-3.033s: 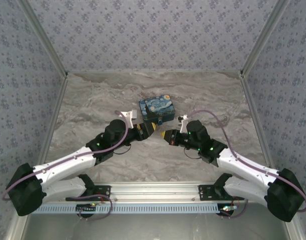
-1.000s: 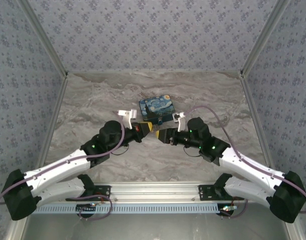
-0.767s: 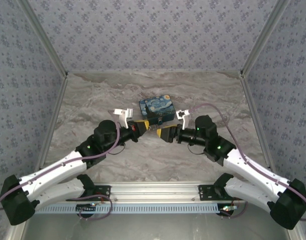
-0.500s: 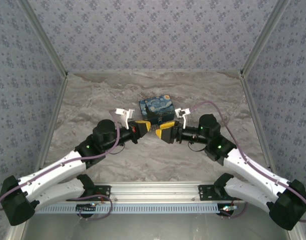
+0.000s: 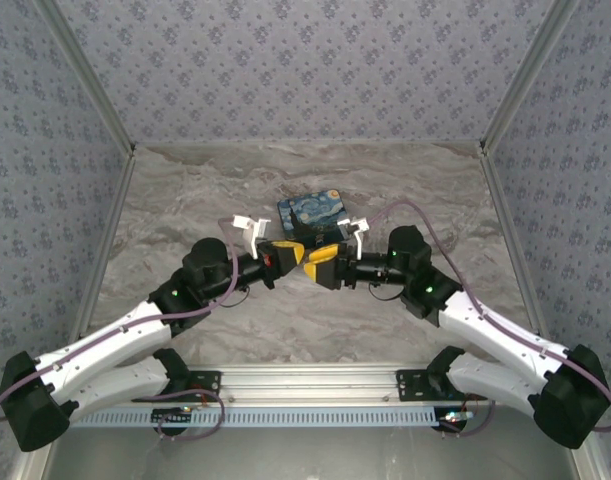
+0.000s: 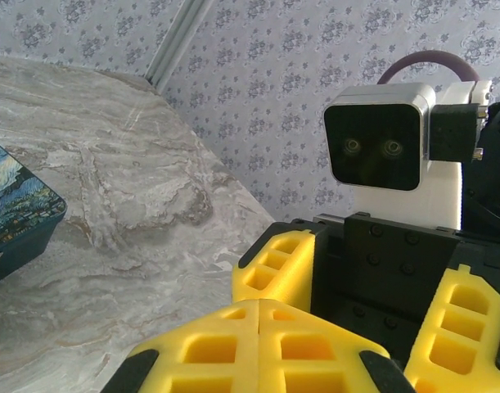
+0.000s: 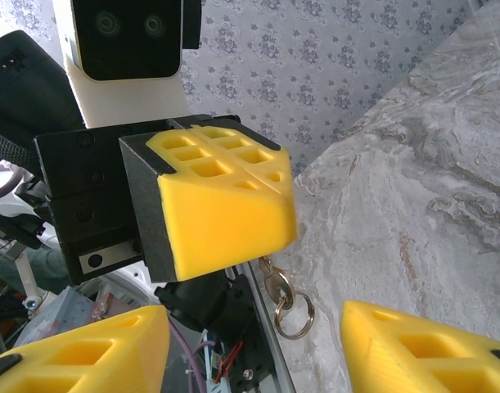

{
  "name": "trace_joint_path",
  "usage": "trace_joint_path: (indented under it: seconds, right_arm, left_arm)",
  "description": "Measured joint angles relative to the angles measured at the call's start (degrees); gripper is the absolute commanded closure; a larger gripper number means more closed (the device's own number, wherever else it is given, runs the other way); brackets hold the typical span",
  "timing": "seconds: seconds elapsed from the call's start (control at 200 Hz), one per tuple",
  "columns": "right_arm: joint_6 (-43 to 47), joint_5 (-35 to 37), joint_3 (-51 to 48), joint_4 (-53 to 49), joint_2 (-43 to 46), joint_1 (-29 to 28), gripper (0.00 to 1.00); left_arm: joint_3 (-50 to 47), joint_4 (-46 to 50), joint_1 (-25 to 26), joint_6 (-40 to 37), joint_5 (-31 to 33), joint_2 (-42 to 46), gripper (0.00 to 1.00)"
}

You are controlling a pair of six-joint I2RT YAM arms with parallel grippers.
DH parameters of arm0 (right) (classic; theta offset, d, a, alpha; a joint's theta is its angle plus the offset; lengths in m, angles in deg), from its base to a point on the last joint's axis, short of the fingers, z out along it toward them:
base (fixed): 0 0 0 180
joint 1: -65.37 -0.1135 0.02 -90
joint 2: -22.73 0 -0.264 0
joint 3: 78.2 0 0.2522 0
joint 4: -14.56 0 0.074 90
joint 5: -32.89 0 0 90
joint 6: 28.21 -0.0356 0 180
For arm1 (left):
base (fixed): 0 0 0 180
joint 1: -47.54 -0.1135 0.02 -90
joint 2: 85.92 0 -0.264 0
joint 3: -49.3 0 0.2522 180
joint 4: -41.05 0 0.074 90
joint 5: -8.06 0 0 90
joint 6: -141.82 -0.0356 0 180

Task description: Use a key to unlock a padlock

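My left gripper [image 5: 296, 254] hovers just in front of the painted tin box, its yellow jaws pressed together [image 6: 259, 307]. In the right wrist view a small silvery key [image 7: 276, 285] with a split ring [image 7: 293, 318] hangs from under the shut left gripper [image 7: 278, 192], its upper end pinched between the pads. My right gripper [image 5: 312, 264] faces it tip to tip, open [image 7: 256, 327], one finger [image 7: 94, 352] on each side of the hanging key and apart from it. I cannot make out the padlock.
The blue-and-yellow starry-night tin box [image 5: 310, 212] sits on the marble table [image 5: 185, 190] just behind both grippers, its corner at the left [image 6: 16, 205]. Patterned walls close in the back and sides. A metal rail [image 5: 305, 378] runs along the near edge.
The right gripper has slid left until its open jaws reach the left gripper's tip. The left gripper has closed and moved up.
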Motion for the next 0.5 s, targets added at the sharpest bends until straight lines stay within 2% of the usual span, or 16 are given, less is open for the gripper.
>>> trace_joint_path:
  seconds: [0.5]
  right_arm:
    - [0.2,0.2,0.6,0.2,-2.3,-0.7,0.61]
  left_arm:
    - [0.0,-1.6,0.0,0.1,-0.3,-1.4,1.0]
